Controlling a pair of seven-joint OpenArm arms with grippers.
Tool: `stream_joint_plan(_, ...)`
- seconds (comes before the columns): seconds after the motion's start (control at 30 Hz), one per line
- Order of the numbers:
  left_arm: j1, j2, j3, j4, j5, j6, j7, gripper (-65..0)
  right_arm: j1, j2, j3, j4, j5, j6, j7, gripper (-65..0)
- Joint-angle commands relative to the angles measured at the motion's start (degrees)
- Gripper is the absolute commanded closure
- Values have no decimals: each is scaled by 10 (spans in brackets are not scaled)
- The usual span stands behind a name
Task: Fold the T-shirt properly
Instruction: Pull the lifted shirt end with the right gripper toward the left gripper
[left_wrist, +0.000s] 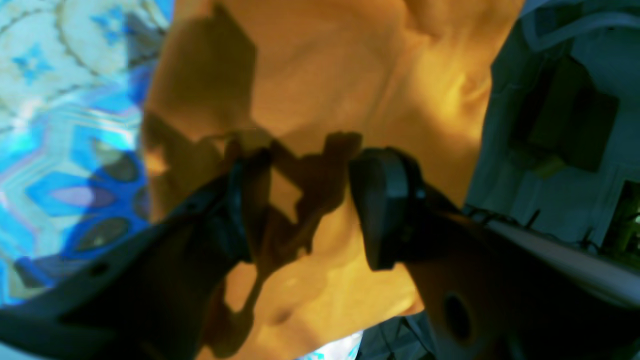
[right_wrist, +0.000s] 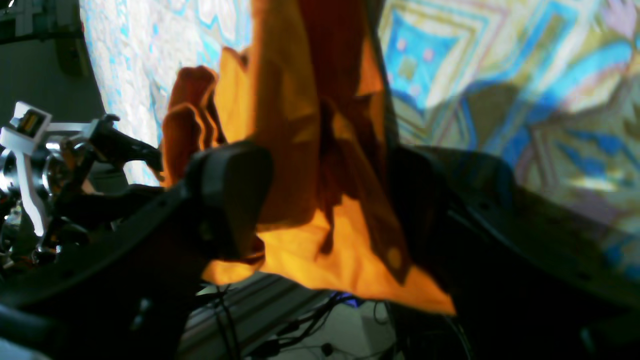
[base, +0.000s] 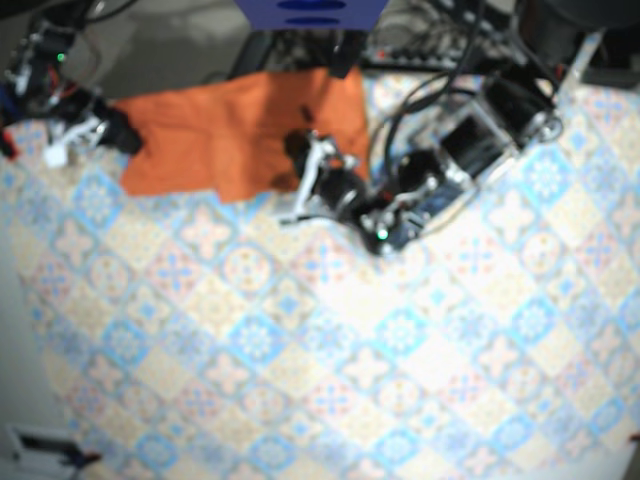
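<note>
T-shirt (base: 230, 135) spread across table (base: 400, 380) in base view only; wrist views show left gripper (left_wrist: 311, 190) and right gripper (right_wrist: 325, 175) jaws apart, cloth between.

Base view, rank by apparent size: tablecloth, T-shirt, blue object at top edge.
1. tablecloth, fills most of the frame
2. T-shirt
3. blue object, cropped by the frame, so only its visible part counts
</note>
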Motion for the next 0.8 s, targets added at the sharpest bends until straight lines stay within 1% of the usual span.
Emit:
stream_joint_plan(0.0,-12,2,-3,9,-8,-2,-7,-293,3,11,2,8,13,6,4,-405)
stream_joint_plan(0.3,-12,2,-3,9,-8,-2,-7,-293,1,9,0,8,13,6,2,-404)
stream_joint_plan(0.4,-12,-6,-3,9,-8,-2,-7,-293,1,9,-9,8,12,6,3,-397)
stream_joint_plan(0.67,-9,-7,-4,9,-8,-2,-8,-293,3,8,-40,8,11,6,7,-276)
stream_joint_plan(0.77,-9,-7,-4,9,-8,-2,-8,-293,4,8,-51,8,11,6,11,-218)
